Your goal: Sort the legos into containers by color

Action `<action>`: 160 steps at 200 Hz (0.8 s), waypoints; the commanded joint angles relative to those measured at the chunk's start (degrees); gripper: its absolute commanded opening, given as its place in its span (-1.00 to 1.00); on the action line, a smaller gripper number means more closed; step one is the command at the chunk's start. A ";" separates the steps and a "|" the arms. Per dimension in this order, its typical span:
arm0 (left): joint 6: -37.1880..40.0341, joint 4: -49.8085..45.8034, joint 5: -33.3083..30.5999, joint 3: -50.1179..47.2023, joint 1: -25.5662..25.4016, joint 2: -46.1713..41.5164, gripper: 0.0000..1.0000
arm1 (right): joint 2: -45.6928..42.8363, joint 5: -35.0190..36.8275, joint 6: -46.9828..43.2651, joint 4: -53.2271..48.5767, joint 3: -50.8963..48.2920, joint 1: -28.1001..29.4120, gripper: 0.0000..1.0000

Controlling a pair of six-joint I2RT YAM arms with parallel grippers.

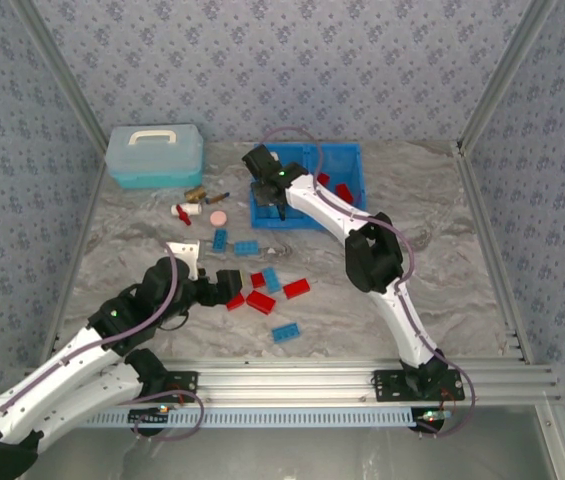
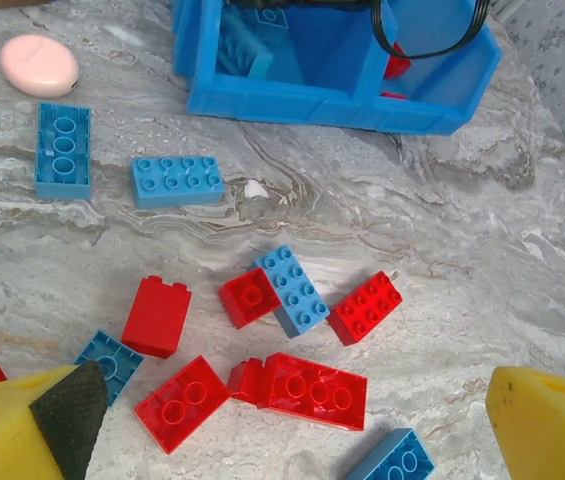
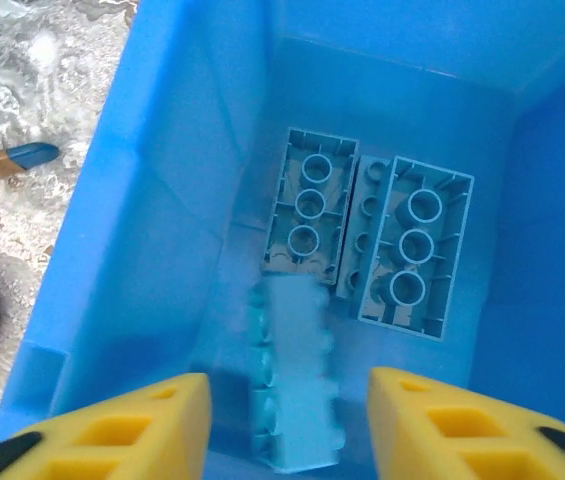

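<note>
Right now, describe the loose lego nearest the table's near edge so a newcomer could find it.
From the bright blue bin at the back of the table, come toward the near edge past the cluster of red legos. Just beyond lies a blue lego, alone, nearer that edge than any other brick.

Top external: high behind near edge, looks down on whole table (image 1: 442,270). Left wrist: low, close over loose legos (image 2: 307,385), faces far toward bin (image 2: 292,100). Right wrist: very close, straight down into bin's left compartment (image 3: 362,100). Top and left wrist share legos, bin.
</note>
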 commanded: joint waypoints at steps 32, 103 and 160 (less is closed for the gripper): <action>-7.84 -0.49 2.87 -0.03 0.08 3.14 0.98 | -10.96 -2.39 0.45 -2.80 -4.16 0.50 0.07; -34.97 -3.64 -1.93 6.36 -8.81 22.44 0.95 | -54.72 2.25 1.58 7.64 -46.15 5.96 0.69; -53.72 1.69 -0.73 9.69 -13.35 36.40 0.99 | -79.78 7.09 9.46 8.14 -67.20 7.19 0.83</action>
